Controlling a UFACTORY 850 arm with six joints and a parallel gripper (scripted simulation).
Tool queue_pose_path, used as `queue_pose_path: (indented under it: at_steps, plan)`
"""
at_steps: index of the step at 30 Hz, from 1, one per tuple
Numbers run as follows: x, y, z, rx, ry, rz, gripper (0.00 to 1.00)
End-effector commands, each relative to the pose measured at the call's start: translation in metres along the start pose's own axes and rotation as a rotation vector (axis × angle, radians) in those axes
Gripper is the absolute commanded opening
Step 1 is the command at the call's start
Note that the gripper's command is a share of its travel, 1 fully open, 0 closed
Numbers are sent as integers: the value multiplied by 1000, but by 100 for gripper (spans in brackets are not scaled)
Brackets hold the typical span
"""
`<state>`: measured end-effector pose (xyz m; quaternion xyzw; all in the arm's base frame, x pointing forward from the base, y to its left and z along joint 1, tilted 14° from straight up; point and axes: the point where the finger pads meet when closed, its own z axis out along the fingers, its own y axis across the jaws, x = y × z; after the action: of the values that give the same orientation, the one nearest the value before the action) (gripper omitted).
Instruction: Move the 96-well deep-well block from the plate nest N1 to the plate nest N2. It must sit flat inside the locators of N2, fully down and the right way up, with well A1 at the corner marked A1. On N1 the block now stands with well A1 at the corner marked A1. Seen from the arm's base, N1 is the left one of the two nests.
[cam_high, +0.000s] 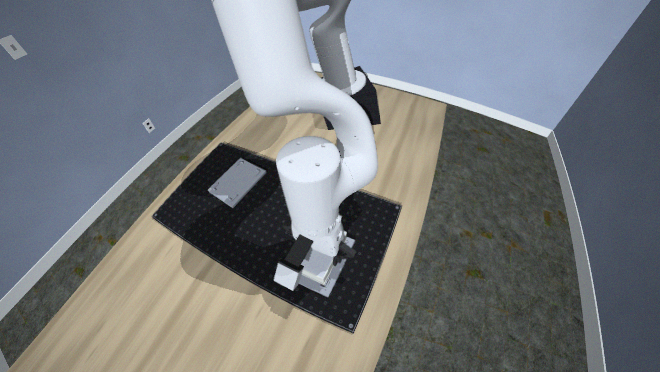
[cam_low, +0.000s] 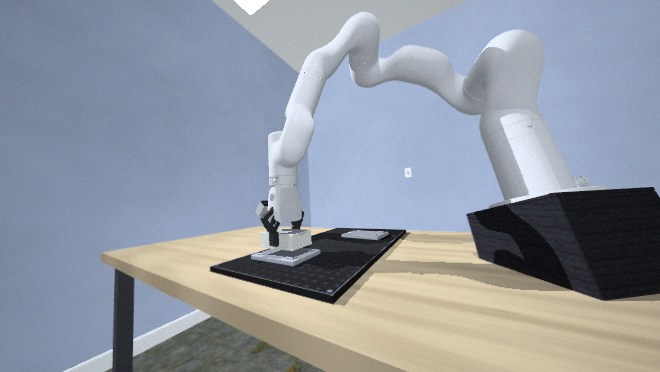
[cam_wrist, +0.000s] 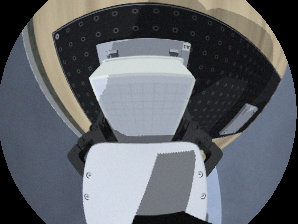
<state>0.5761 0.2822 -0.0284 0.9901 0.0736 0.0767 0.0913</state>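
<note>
One deep-well block (cam_low: 294, 240) between the hand's (cam_low: 285, 231) fingers.

Black perforated board (cam_high: 210, 227) laid on light wooden table (cam_high: 150, 310). Black pedestal (cam_low: 575, 235) seen on table. Mottled grey floor (cam_high: 490, 250), white skirting (cam_high: 100, 200), wall sockets (cam_high: 148, 125) seen.

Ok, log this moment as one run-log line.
gripper: shut on white deep-well block | block: lifted just above grey nest N1 | grey nest N2: vacant | phase: lift
</note>
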Motion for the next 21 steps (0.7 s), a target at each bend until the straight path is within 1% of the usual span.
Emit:
queue_pose_path:
  at_steps: [1, 8, 21]
  plan:
    - [1, 0, -2, 1, 2, 0, 0]
    - [1, 0, -5, 1, 2, 0, 0]
    - [1, 0, -27, 1, 2, 0, 0]
